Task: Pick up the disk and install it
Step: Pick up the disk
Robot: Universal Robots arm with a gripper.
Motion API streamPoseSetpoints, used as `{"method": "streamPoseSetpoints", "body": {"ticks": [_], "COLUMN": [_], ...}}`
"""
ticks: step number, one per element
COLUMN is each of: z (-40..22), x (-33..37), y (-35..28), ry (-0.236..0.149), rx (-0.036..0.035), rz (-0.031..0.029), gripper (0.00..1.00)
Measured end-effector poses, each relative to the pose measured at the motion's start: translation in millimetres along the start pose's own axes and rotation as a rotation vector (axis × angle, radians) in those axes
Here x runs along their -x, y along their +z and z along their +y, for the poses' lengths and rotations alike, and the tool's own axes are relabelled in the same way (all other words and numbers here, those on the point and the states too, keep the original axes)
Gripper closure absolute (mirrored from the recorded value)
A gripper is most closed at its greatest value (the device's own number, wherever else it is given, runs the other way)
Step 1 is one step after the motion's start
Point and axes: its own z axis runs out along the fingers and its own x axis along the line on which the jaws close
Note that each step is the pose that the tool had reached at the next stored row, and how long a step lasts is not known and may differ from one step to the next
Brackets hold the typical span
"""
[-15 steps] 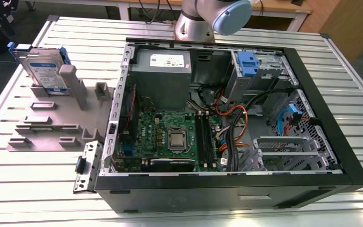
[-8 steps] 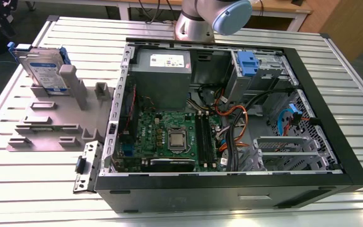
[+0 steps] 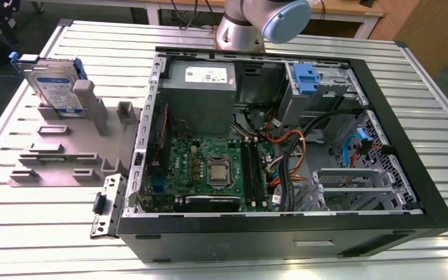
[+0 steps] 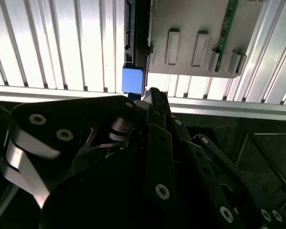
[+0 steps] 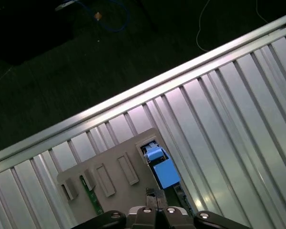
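Silver-metal hard disk (image 3: 53,87) in a blue plastic carrier frame, upright in the slotted grey plastic stand (image 3: 56,154). Black gripper (image 5: 155,193) above that stand, fingertips pressed together, empty. Best: spread wide, centre over the blue edge, descend straight.

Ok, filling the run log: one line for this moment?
disk: upright in grey fixture | claw: close to disk | install: not done
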Motion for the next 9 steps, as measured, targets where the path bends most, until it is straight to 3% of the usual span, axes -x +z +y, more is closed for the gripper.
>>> {"method": "streamPoseSetpoints", "body": {"ticks": [9], "z": [0.0], "x": [0.0], "y": [0.0], "ry": [-0.004], "rx": [0.0001], "rz": [0.0002], "gripper": [0.89]}}
